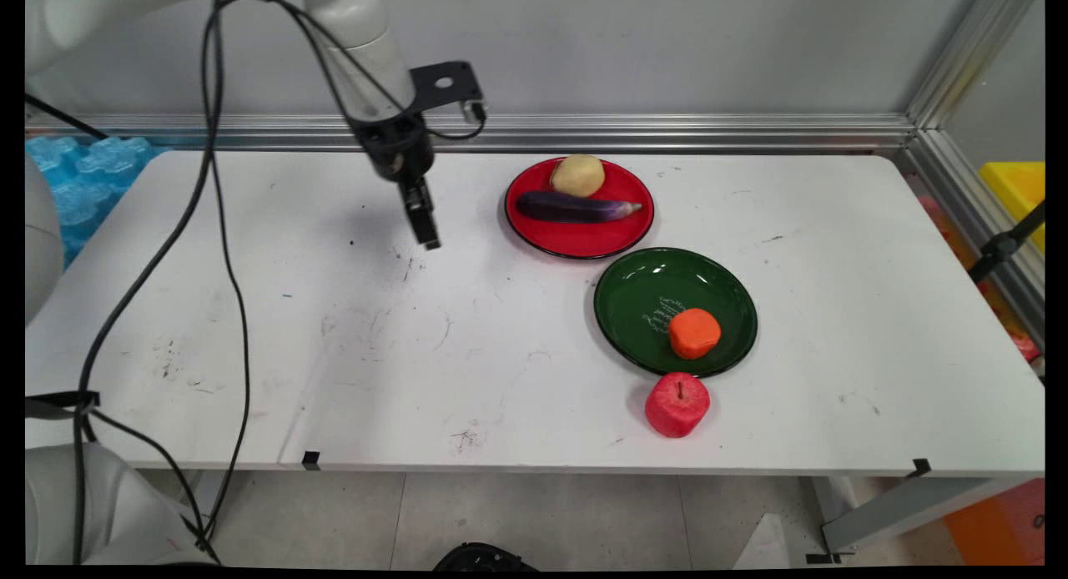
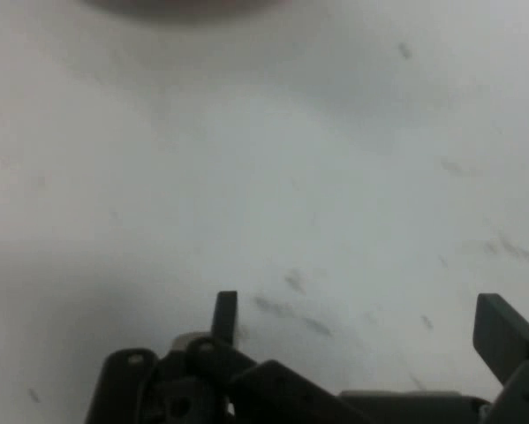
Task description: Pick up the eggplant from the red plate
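Note:
My gripper (image 1: 428, 234) hangs low over the bare white table (image 1: 334, 329), left of a red plate (image 1: 576, 241). In the hand view the gripper (image 2: 366, 327) is open, its two fingers (image 2: 226, 316) set wide apart, and only scuffed tabletop shows between them. The red plate carries a yellowish potato (image 1: 577, 175) and a dark purple eggplant (image 1: 576, 207). In front of it and to the right lies a green plate (image 1: 642, 295) with an orange fruit (image 1: 694, 333) a little in front of its middle. A red apple (image 1: 677, 405) stands on the table just in front of the green plate.
Black cables (image 1: 225, 254) hang from the arm across the table's left part. An aluminium rail (image 1: 667, 133) runs along the back edge and down the right side. Blue padding (image 1: 83, 170) lies off the back left corner, and a yellow bin (image 1: 1018, 187) sits beyond the right rail.

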You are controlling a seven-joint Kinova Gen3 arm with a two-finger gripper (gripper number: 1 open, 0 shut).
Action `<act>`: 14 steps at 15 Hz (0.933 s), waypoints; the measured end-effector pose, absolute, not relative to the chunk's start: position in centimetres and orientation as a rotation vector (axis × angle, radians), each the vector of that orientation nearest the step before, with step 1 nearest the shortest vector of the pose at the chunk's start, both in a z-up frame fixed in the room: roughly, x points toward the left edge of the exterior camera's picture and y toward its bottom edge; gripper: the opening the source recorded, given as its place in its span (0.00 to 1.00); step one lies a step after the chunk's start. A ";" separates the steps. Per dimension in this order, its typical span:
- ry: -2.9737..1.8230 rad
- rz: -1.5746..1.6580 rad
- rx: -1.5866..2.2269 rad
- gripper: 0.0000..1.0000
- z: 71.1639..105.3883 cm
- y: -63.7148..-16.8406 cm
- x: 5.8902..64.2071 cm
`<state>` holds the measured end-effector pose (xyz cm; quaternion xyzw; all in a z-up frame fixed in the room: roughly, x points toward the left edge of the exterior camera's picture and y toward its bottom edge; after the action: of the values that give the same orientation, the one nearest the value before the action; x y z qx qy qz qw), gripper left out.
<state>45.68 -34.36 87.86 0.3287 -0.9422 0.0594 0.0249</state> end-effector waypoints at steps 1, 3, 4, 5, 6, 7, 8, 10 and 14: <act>-2.905 0.204 0.995 1.00 87.7 -35.6 45.3; -2.889 0.234 0.952 1.00 87.3 -37.7 44.7; -2.880 0.247 0.928 1.00 87.1 -38.7 44.4; -2.874 0.258 0.907 1.00 86.8 -39.6 44.1; -2.865 0.269 0.883 1.00 86.6 -40.5 43.8; -2.858 0.277 0.860 1.00 86.2 -41.4 43.5; -2.852 0.282 0.840 1.00 85.9 -42.1 43.3; -2.841 0.290 0.796 1.00 85.1 -43.4 43.0; -2.825 0.284 0.738 1.00 83.5 -45.1 42.6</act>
<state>42.60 -45.09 83.50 0.2502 -0.9578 0.0963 0.1041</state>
